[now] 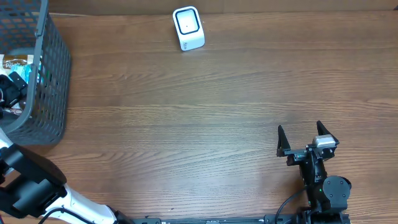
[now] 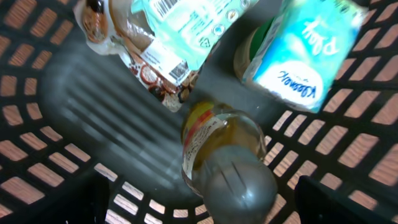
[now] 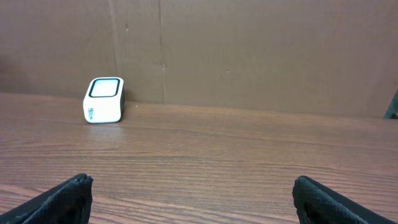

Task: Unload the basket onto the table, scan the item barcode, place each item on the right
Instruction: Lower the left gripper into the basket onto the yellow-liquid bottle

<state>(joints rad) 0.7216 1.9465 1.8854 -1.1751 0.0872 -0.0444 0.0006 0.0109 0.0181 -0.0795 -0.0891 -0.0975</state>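
My left gripper (image 2: 199, 208) is down inside the dark mesh basket (image 1: 55, 68), open, with its dark fingers (image 2: 93, 202) at the bottom corners of the left wrist view. Between them lies a clear bottle (image 2: 214, 140) of yellowish liquid with a grey cap (image 2: 239, 186); the fingers stand clear of it. Behind it lie a snack bag (image 2: 158, 53) showing a printed barcode and a blue-and-white tissue pack (image 2: 305, 50). The white scanner (image 1: 188, 28) stands at the table's back edge and also shows as the scanner (image 3: 104, 99) at left in the right wrist view. My right gripper (image 1: 301, 132) hangs open and holds nothing.
The basket stands at the table's far left, its mesh sides showing wood through them. A brown cardboard wall (image 3: 249, 50) backs the table. Bare wooden tabletop (image 1: 186, 124) stretches between basket, scanner and right arm.
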